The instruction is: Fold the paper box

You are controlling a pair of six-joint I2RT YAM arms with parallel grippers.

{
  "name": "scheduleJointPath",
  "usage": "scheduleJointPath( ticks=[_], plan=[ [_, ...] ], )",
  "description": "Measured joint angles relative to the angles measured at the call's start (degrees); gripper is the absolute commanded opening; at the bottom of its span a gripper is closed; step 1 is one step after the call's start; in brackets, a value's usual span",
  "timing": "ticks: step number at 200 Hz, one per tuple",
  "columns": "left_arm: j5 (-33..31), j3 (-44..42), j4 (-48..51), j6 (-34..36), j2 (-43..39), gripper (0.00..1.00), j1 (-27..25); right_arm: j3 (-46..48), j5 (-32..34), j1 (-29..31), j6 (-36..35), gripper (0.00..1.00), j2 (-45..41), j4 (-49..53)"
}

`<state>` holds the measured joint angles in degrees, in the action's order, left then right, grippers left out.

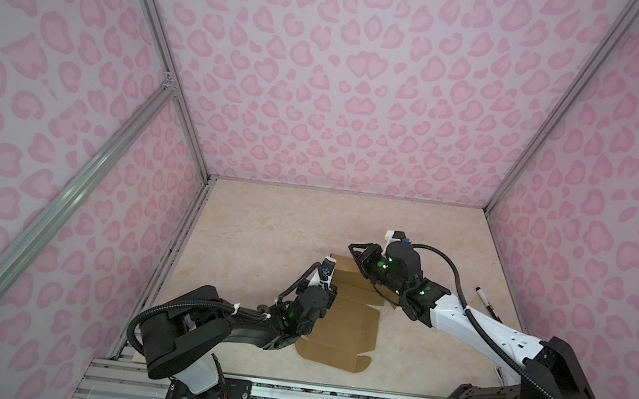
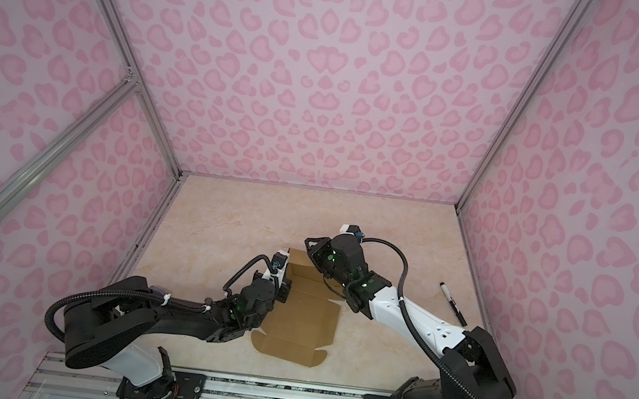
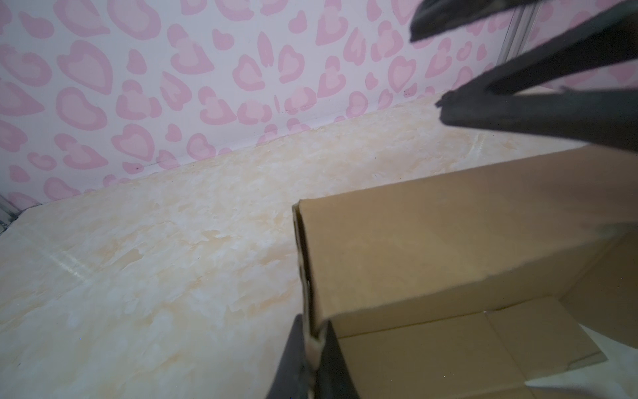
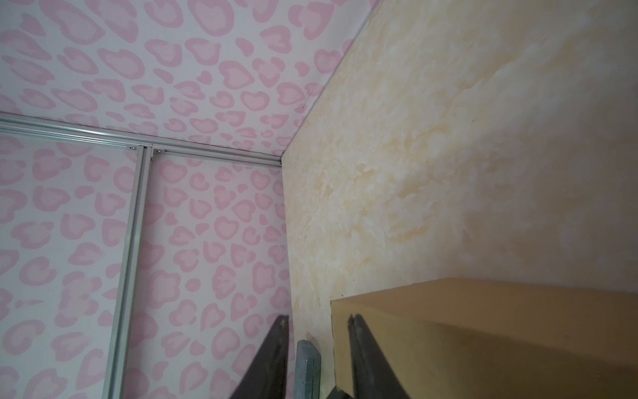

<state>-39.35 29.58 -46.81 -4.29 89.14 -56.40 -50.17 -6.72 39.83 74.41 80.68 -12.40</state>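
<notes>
The paper box [image 1: 351, 330] [image 2: 305, 324] is a brown die-cut cardboard sheet in the middle of the table. Its near part lies flat and its far end is folded up into walls. My left gripper [image 1: 332, 294] [image 3: 312, 324] is shut on the upright left wall of the box [image 3: 448, 241], at the corner. My right gripper [image 1: 355, 260] [image 4: 317, 319] is tipped on its side at the far wall of the box [image 4: 500, 345]. Its jaws stand apart, with one finger [image 4: 359, 345] lying across the cardboard face. The end of a grey felt block [image 4: 307, 366] shows between them.
A black marker pen [image 1: 488, 302] [image 2: 453, 304] lies on the marbled table [image 1: 261, 243] at the right, beside the right arm. Pink patterned walls close the table in on three sides. A metal rail [image 1: 284, 393] runs along the front edge.
</notes>
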Motion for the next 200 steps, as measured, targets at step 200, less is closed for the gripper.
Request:
scheduleJointPath(
  ticks=[200],
  plan=[
    [1.0, 0.6, 0.3, 0.8, 3.1, 0.28, 0.0, 3.7, -0.8, 0.5, 0.6, 0.28, 2.5, -4.4]
  ],
)
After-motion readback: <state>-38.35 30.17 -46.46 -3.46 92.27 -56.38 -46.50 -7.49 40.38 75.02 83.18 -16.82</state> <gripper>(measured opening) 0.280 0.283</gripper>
